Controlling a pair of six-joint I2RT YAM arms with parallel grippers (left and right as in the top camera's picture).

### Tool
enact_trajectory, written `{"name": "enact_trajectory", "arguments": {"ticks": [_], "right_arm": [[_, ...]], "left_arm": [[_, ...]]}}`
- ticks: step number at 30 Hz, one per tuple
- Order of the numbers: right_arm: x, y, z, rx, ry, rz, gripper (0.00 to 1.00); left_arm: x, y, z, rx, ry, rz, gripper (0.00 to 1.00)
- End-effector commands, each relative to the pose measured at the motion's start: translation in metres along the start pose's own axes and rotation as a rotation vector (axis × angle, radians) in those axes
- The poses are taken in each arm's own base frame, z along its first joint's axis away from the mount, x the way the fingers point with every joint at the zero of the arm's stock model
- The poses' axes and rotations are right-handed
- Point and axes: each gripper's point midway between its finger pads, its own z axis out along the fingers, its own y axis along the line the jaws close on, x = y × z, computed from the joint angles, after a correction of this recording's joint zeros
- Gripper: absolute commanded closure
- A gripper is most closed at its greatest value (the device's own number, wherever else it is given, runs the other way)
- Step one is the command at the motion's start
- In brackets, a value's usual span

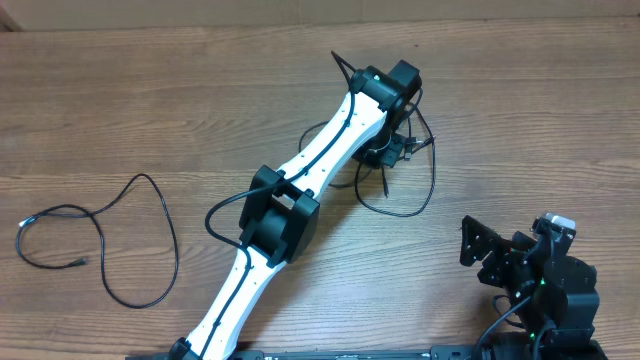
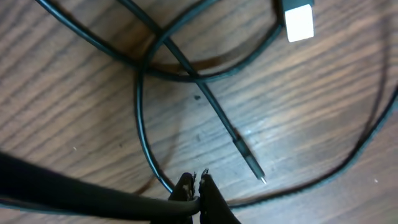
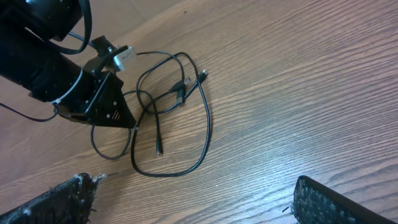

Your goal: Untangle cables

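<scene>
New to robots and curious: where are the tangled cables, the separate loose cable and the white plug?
tangled cables (image 3: 179, 92), right wrist view, on the middle knot
loose cable (image 1: 148, 177), overhead view, on its top bend
white plug (image 2: 300, 23), left wrist view, on its face

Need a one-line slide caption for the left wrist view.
Left gripper shut on a black cable amid crossed loops on the wooden table, a white connector at the top edge.

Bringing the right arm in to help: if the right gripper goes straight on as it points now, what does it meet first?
Most likely bare table, just right of the cable tangle. The right gripper is open with nothing between its fingers, though depth is hard to judge.
</scene>
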Motion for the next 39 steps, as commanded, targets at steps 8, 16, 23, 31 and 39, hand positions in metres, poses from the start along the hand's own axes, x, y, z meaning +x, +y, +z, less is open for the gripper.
{"name": "enact_trajectory", "arguments": {"ticks": [8, 16, 23, 31, 39], "right_arm": [[-0.007, 0.002, -0.004, -0.002, -0.028, -0.001, 0.0], [-0.006, 0.001, -0.004, 0.0, -0.024, 0.0, 0.0], [-0.006, 0.001, -0.004, -0.001, -0.025, 0.0, 0.0], [-0.006, 0.001, -0.004, -0.001, -0.025, 0.0, 0.0], [-0.006, 0.001, -0.004, -0.001, -0.024, 0.0, 0.0]], "left_arm": [[-0.022, -0.053, -0.276, 0.219, -0.69, 0.186, 0.96], [0.035, -0.041, -0.513, 0.166, -1.406, 0.22, 0.96], [0.072, -0.014, -0.567, 0.023, -1.571, 0.168, 0.96], [0.069, 0.034, -0.559, -0.281, -1.522, 0.042, 0.96], [0.054, 0.072, -0.533, -0.439, -1.408, -0.011, 0.96]]}}
